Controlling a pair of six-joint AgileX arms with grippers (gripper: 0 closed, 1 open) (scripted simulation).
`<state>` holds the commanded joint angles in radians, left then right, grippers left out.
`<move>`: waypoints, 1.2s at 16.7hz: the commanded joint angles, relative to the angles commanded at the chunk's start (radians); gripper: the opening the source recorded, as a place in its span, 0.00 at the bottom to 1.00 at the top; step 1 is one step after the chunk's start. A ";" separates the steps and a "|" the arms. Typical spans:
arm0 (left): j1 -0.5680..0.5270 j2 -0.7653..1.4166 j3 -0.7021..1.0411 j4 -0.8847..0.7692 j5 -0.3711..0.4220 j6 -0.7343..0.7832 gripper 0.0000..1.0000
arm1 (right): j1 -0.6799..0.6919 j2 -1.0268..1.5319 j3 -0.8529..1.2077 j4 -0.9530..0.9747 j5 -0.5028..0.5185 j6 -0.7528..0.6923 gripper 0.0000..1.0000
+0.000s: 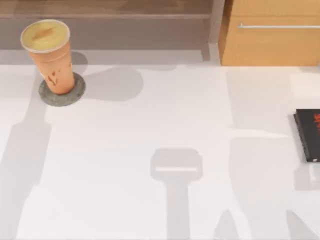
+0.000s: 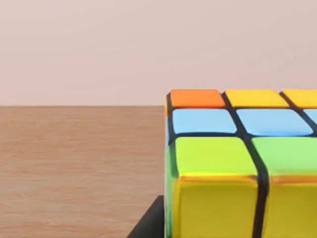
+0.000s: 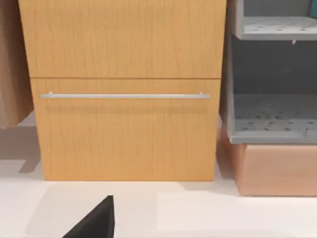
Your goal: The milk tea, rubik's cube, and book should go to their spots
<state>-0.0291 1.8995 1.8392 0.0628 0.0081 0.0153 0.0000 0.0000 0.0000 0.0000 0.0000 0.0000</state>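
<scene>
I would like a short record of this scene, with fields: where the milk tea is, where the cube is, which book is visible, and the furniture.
milk tea: the milk tea stands upright on a round grey coaster, at the table's far left
rubik's cube: the rubik's cube appears close up in the left wrist view, over a brown wood surface
book seen: a black book with red lettering at the table's right edge
furniture: wooden cabinet with a metal bar handle, grey open shelves beside it

The left wrist sat level, close beside the rubik's cube (image 2: 237, 163), while the right wrist faced the drawer front (image 3: 124, 131)
</scene>
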 joint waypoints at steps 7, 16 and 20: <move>0.000 0.000 0.000 0.000 0.000 0.000 0.23 | 0.000 0.000 0.000 0.000 0.000 0.000 1.00; 0.000 0.000 0.000 0.000 0.000 0.000 0.90 | 0.000 0.000 0.000 0.000 0.000 0.000 1.00; 0.000 0.000 0.000 0.000 0.000 0.000 1.00 | 0.000 0.000 0.000 0.000 0.000 0.000 1.00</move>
<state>-0.0291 1.8995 1.8392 0.0628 0.0081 0.0153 0.0000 0.0000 0.0000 0.0000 0.0000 0.0000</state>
